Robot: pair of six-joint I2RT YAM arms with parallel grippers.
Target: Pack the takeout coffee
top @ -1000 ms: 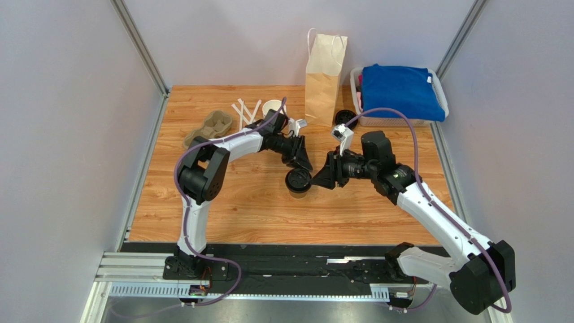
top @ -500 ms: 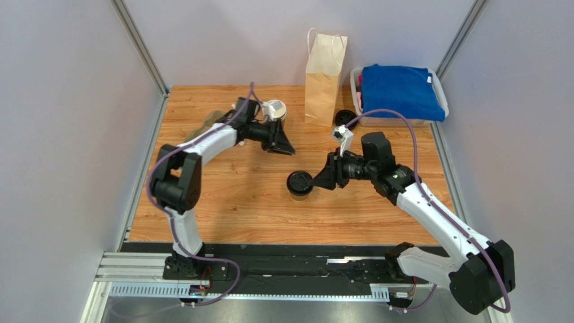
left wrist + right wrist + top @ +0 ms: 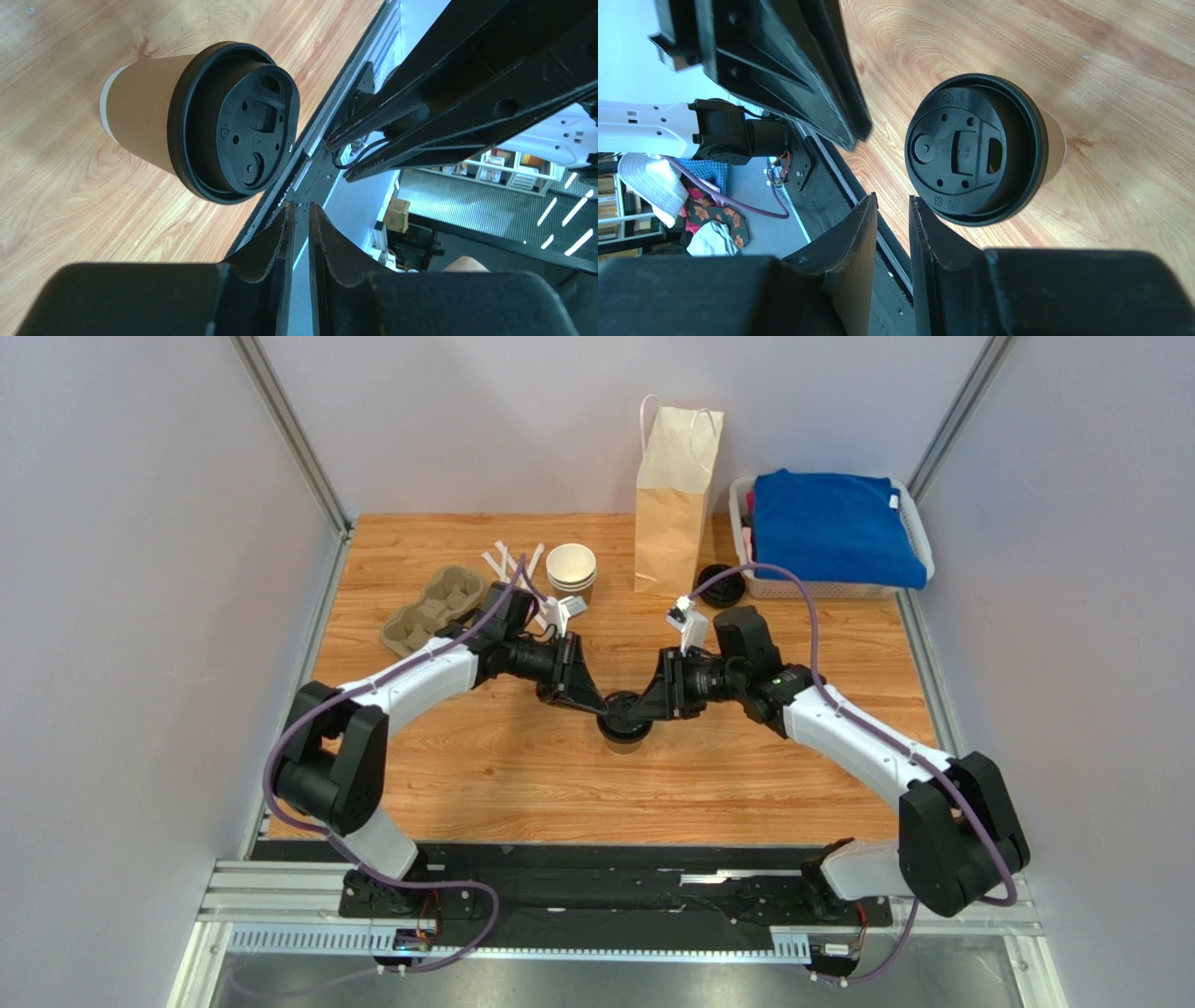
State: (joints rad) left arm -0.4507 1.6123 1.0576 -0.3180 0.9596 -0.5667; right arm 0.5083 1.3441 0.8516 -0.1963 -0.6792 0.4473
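The takeout coffee (image 3: 623,723), a brown paper cup with a black lid, stands upright on the wooden table, in the middle. My left gripper (image 3: 595,706) is shut and empty, its tips just left of the lid. My right gripper (image 3: 645,710) is slightly open and empty, its tips just right of the lid. In the left wrist view the cup (image 3: 144,112) lies beyond my left gripper (image 3: 300,207), apart from it. In the right wrist view the lid (image 3: 976,148) sits just past my right gripper (image 3: 892,201). The tall paper bag (image 3: 676,493) stands open at the back.
A stack of lidless cups (image 3: 571,567), white stirrers (image 3: 508,560) and a pulp cup carrier (image 3: 435,604) sit at the back left. Loose black lids (image 3: 718,583) lie right of the bag. A white basket (image 3: 912,525) with blue cloth stands at the back right.
My left gripper swung away toward the stack of cups, then came back to the cup's left side. My right gripper moved in closer to the lid. The cup has not moved.
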